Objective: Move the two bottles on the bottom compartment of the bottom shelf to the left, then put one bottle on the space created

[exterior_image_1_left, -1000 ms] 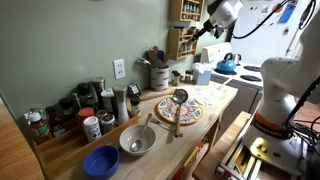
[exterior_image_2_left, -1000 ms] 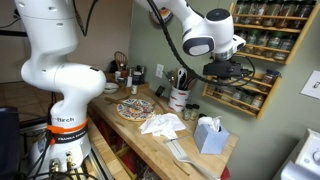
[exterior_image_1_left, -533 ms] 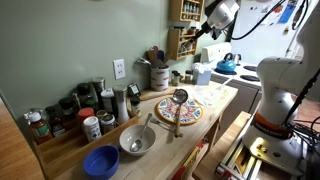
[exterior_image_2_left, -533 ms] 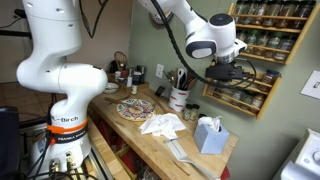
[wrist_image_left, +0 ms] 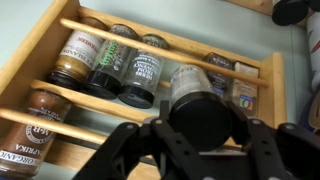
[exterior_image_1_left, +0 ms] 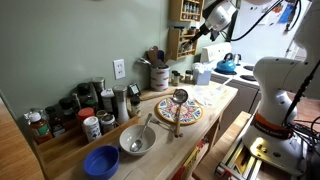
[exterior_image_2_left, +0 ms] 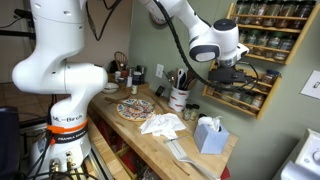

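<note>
Pale green wall (exterior_image_1_left: 60, 40) is backing a long wooden table (exterior_image_1_left: 228, 95) in a home kitchen. The table is carrying a patterned plate (exterior_image_1_left: 178, 110), a blue bowl (exterior_image_1_left: 101, 160), a white bowl (exterior_image_1_left: 137, 140) and a crowd of dark bottles and tins (exterior_image_1_left: 80, 105) along the wall. A crock of utensils (exterior_image_2_left: 180, 98) and a tissue box (exterior_image_2_left: 208, 135) are sitting nearer the far end, and a blue kettle (exterior_image_1_left: 226, 65) is resting beyond that.

Above the table, the bottom shelf (exterior_image_2_left: 262, 60), a brown wooden spice rack, is hanging on the wall with its tiers full of small jars. In both exterior views the gripper (exterior_image_2_left: 235, 75) is hovering right at the front of the rack's lower tiers.

In the wrist view the gripper (wrist_image_left: 200, 125) is pinching a dark-capped bottle (wrist_image_left: 200, 100), its fingers (wrist_image_left: 140, 140) pressing against both sides of the cap. This bottle is showing larger and nearer than the rest, just in front of a rail of the rack (wrist_image_left: 35, 45). Three jars (wrist_image_left: 110, 65) are standing together in that tier on one side of the bottle, and two smaller jars (wrist_image_left: 235, 85) are standing on the other. That tier is not the bottom compartment (wrist_image_left: 160, 45), as another is showing below it.
</note>
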Robot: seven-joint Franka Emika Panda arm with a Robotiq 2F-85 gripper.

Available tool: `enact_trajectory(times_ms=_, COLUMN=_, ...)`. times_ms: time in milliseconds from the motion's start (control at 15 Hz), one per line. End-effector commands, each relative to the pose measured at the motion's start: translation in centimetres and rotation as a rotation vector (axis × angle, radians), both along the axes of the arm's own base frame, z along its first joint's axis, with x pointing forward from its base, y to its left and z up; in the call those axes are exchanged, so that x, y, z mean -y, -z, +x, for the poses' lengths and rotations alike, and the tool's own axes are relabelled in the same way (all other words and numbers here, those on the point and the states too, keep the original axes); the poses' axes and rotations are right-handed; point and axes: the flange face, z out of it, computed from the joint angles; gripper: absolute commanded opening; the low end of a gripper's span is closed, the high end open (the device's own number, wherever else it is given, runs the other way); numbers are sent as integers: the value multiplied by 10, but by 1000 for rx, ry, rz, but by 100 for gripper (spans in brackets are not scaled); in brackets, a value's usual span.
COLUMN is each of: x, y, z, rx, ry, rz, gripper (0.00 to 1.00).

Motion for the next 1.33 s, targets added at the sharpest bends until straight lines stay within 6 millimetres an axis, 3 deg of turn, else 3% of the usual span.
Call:
enact_trajectory(times_ms=0, x=10, y=3, z=13, rx=5, ry=-19, rz=6, gripper=31)
enact_trajectory(times_ms=733, x=18, y=15, z=51, rx=-7, ry=-53, rz=6, gripper=31)
enact_trajectory(times_ms=1267, x=23, y=20, z=64, rx=-88, ry=-67, rz=7, gripper=31)
